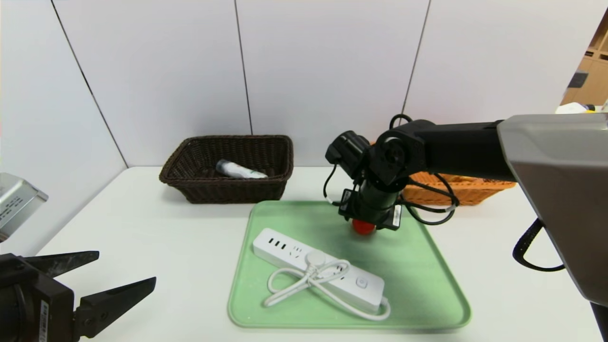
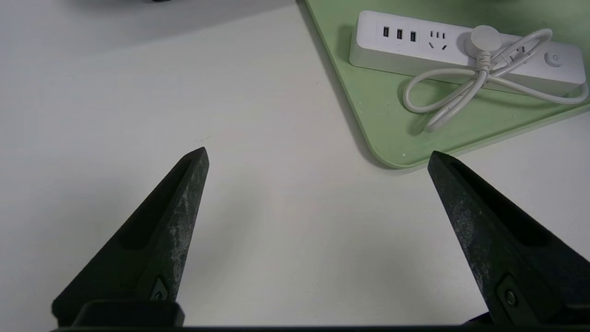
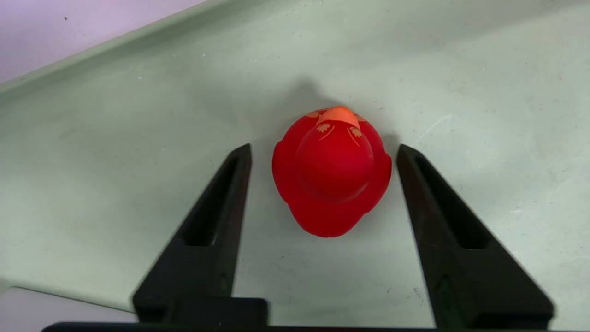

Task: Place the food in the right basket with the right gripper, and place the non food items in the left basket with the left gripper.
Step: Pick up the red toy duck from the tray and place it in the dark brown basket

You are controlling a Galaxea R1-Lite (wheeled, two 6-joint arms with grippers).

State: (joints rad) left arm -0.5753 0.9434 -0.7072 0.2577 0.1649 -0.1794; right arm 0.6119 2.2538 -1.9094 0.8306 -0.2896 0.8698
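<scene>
Straddling the red toy [image 3: 331, 173], the right gripper [image 3: 324, 154] stands part-open; off-centre, it could knock 1 side askew. The left gripper [image 2: 318, 157] waits wide open beside the tray [image 1: 266, 319].

A white wall [image 1: 327, 71] is standing behind the work area, and thin dark seams are running down it, dividing it into panels. Another white panel [image 1: 47, 109] is closing off the left side. A smooth white table [image 1: 190, 266] is spreading out below, catching soft shadows. Light wooden shelving [image 1: 586, 76] is showing at the far right edge, beyond the wall.
</scene>
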